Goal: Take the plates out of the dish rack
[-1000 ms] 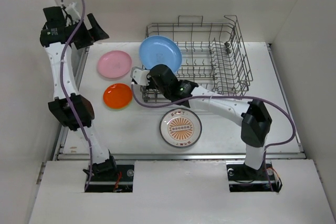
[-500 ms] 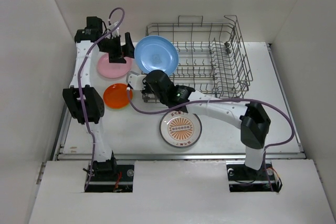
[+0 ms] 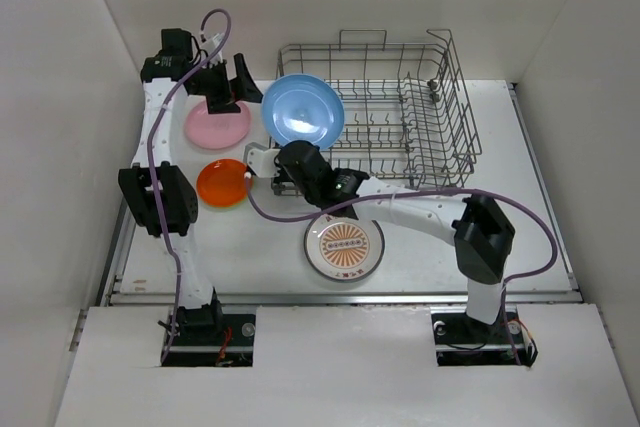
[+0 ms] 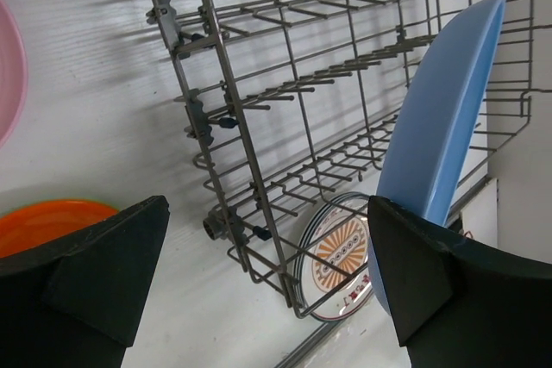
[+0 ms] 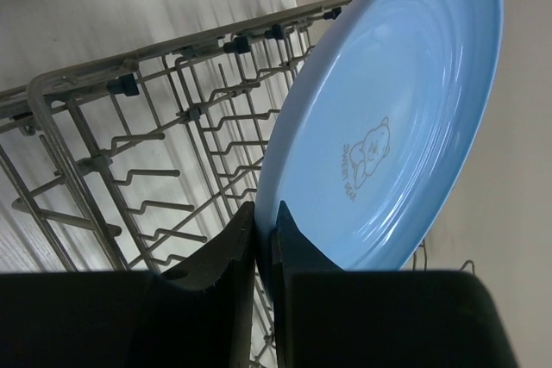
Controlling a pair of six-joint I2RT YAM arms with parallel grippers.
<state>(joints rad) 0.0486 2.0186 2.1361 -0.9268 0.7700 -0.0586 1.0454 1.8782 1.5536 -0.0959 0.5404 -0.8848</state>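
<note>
Table [image 3: 250, 247] is under both arms. The dish rack [image 3: 400, 107] sits behind and to the right of my right gripper [image 5: 263, 223], and from above I see no plate left between its tines.

The blue plate [image 3: 303, 112] is the one in play. It's clear of the rack and held tilted above the near-left corner, with my right fingers pressed together on its lower rim. Three more plates lie flat on the table:
- sunburst plate [image 3: 344, 243], just in front of my right wrist
- pink plate [image 3: 217, 124], below my left gripper [image 3: 230, 90]
- orange plate [image 3: 223, 182], just left of my right gripper

Change: over the last second my left arm swung in from out by the left wall. The left gripper now hangs just left of the blue plate, jaws spread wide with nothing in them. In the wrist view the plate's rim is right at one of my left fingers [image 4: 431, 282] — touching or just apart, can't tell. The blue plate itself barely shifted.

My read: handover setup, and likely the last plate out. The left jaws need to close around the rim before the right lets go — a thin, slick, tilted rim could slip.
</note>
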